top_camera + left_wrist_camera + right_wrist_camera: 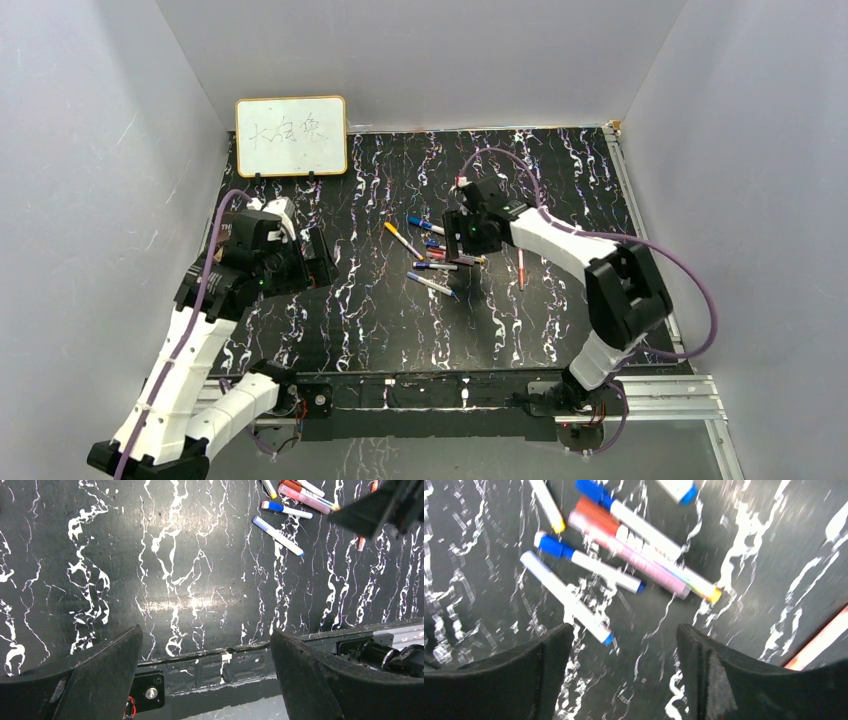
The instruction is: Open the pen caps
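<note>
Several marker pens point(432, 256) lie in a loose heap on the black marbled table point(380, 320). My right gripper point(470, 240) hovers right over the heap. In the right wrist view it point(624, 630) stands open and empty above bare table, just short of the pens. There I see two blue pen caps point(552, 545) point(591, 491) and a red-orange one point(594, 511), each on its pen. My left gripper point(320, 262) is off to the left of the heap. It point(205, 635) is wide open with nothing between its fingers, and the pens point(285, 510) show far up on the right.
A small whiteboard point(291, 135) leans on the back wall. One orange-red pen point(520, 268) lies apart, right of the heap, and shows at the right wrist view's edge point(819, 645). Grey walls close in on three sides. The metal rail point(640, 395) runs along the near edge.
</note>
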Tool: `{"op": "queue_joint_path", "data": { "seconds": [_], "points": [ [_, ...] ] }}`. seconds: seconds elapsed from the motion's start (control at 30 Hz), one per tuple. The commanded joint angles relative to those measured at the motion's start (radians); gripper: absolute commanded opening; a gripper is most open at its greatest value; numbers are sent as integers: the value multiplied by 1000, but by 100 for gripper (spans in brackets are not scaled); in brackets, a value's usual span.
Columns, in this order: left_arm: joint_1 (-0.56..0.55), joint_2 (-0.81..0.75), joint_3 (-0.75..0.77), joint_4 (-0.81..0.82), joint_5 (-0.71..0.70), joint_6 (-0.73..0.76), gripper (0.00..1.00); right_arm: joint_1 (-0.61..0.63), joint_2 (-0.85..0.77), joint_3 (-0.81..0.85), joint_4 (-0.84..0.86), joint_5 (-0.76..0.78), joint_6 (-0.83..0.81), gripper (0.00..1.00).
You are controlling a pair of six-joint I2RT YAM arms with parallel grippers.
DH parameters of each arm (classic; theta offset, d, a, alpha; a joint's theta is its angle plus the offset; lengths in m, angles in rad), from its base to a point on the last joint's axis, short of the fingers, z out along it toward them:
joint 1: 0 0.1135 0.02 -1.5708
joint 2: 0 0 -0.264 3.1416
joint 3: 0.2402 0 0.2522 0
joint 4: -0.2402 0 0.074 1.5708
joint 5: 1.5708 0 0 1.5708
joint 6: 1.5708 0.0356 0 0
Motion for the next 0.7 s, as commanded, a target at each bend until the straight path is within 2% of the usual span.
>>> {"op": "queue_joint_path", "data": {
  "seconds": [0.0, 0.03, 0.07, 0.13, 0.33, 0.47, 0.67],
  "points": [
    [5, -49, 20, -74, 51, -31, 98, 15, 96, 146, 14, 224, -85, 62],
    [5, -62, 14, -71, 57, -41, 98, 16, 116, 167, 15, 232, -93, 55],
    [5, -93, -11, -61, 74, -71, 98, 18, 177, 194, 34, 223, -111, 38],
    [5, -100, -20, -53, 83, -82, 98, 22, 188, 194, 46, 215, -114, 34],
    [4, -112, -58, -21, 96, -106, 98, 47, 197, 183, 75, 180, -122, 29],
    [5, -120, -80, -7, 101, -118, 98, 68, 207, 186, 75, 178, -129, 34],
    [5, -117, -97, 5, 104, -114, 98, 82, 214, 169, 86, 172, -135, 35]
  ]
}}
